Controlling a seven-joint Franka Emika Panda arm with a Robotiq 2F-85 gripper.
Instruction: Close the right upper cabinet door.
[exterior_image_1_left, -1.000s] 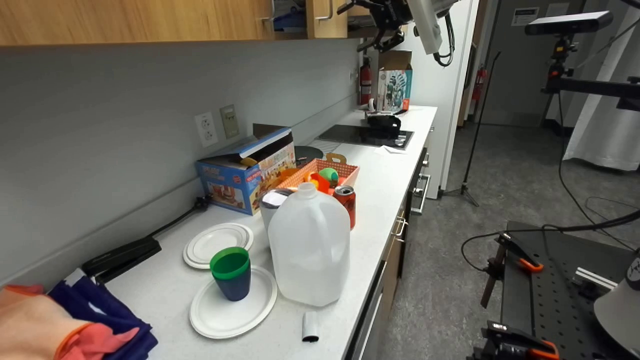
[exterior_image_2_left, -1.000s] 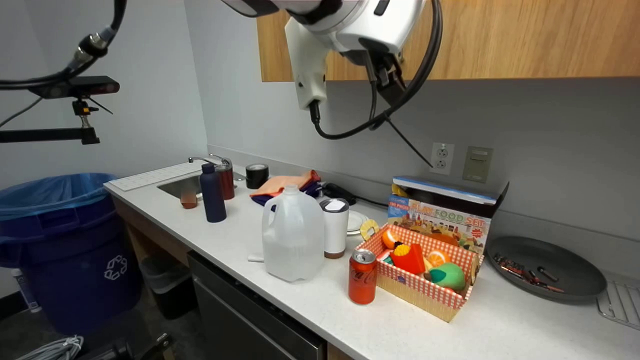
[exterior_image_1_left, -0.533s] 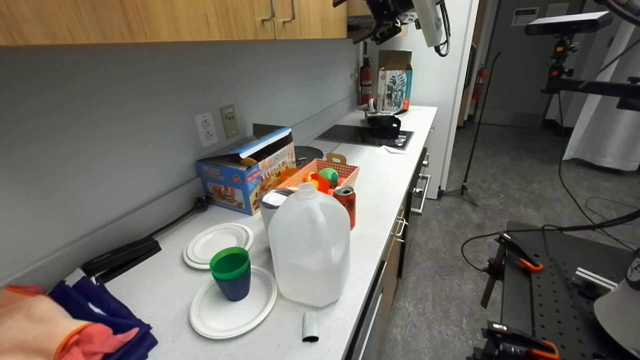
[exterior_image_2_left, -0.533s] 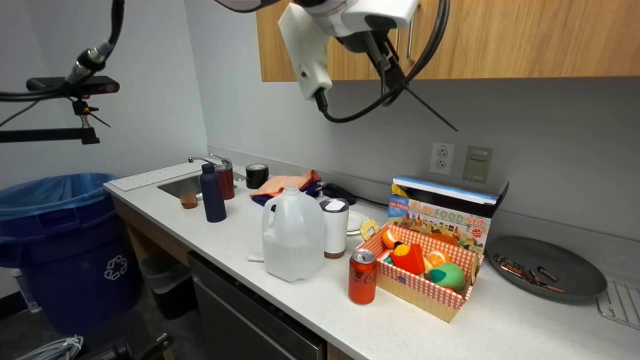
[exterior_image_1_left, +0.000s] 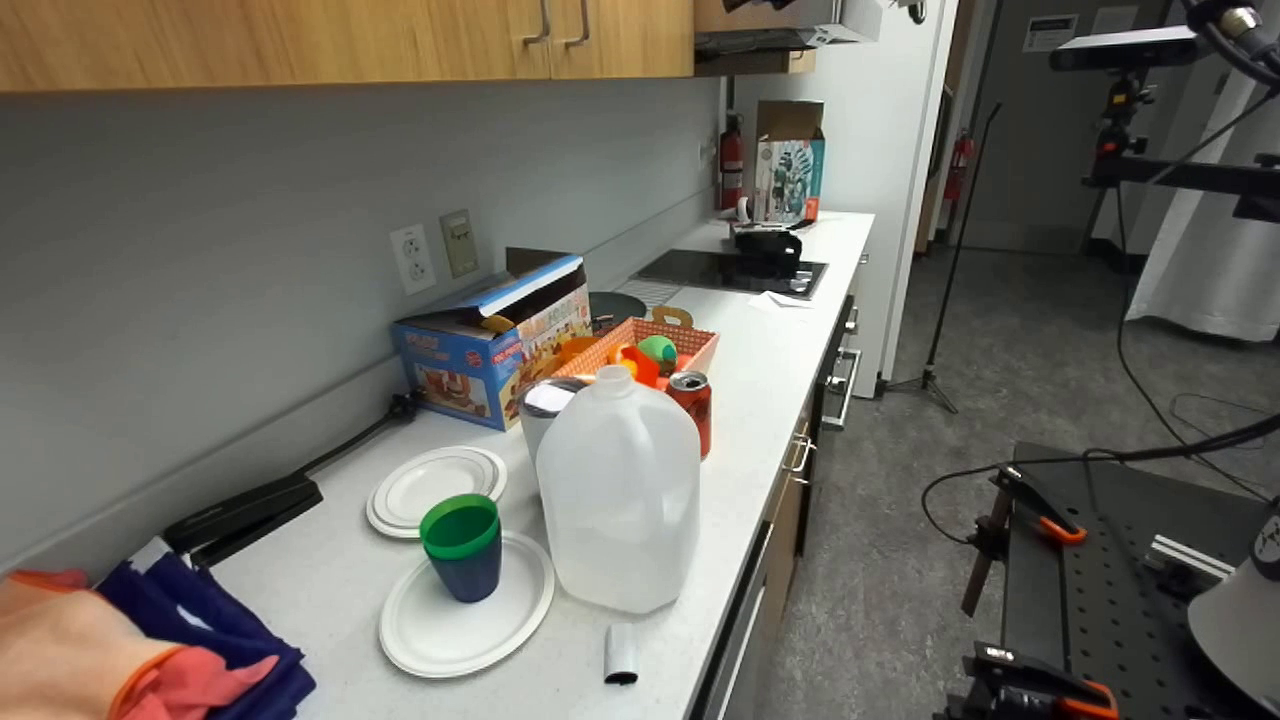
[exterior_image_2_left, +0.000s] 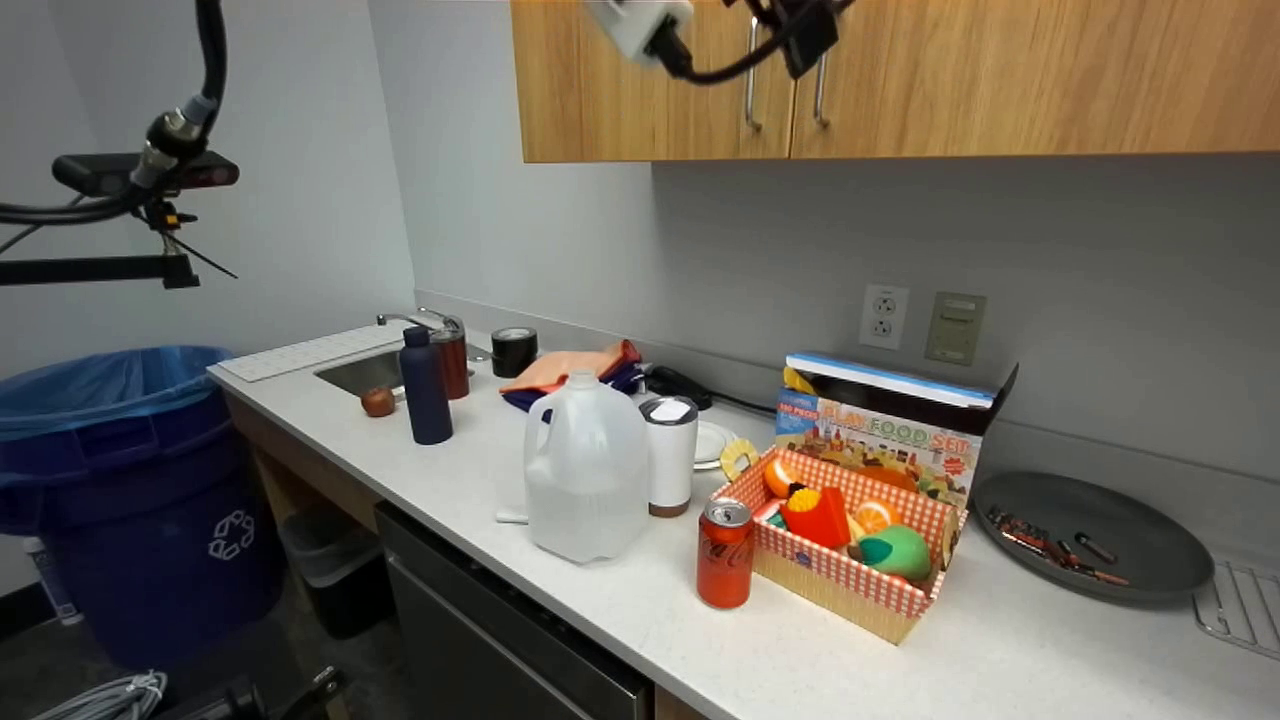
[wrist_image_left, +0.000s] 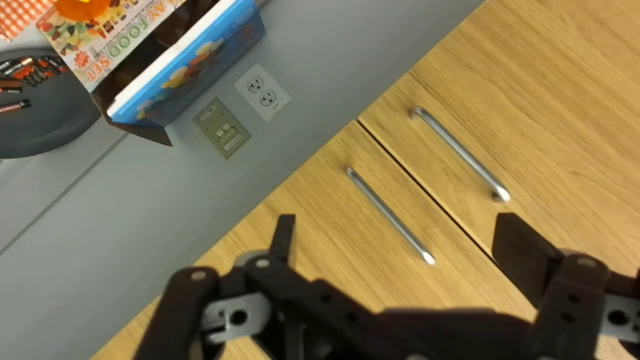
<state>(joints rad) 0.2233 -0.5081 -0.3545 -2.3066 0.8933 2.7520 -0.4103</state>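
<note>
The right upper cabinet door (exterior_image_1_left: 620, 40) is a light-brown wood panel with a slim silver bar handle. It sits flush against its neighbour in both exterior views (exterior_image_2_left: 1000, 80). In the wrist view the right door (wrist_image_left: 340, 240) is the lower-left one, with its handle (wrist_image_left: 390, 217) whole in view; only a thin dark seam parts the two doors. My gripper (wrist_image_left: 397, 220) is open and empty, its fingers in front of the doors and apart from the handles. In an exterior view part of the gripper (exterior_image_2_left: 800, 40) shows near the top edge, before the doors.
The left upper door (exterior_image_2_left: 650, 110) with its own bar handle (wrist_image_left: 460, 155) adjoins. A range hood (exterior_image_1_left: 755, 42) is past the right door. Below, the counter holds a play-food box (exterior_image_2_left: 880, 430), a basket (exterior_image_2_left: 820, 575), a milk jug (exterior_image_2_left: 587, 480), a can (exterior_image_2_left: 725, 555) and a pan (exterior_image_2_left: 1150, 520).
One second ago the right door stood ajar with the dark inside showing; half a second ago it was flush, as now. My arm has moved up, mostly out of both exterior views.
</note>
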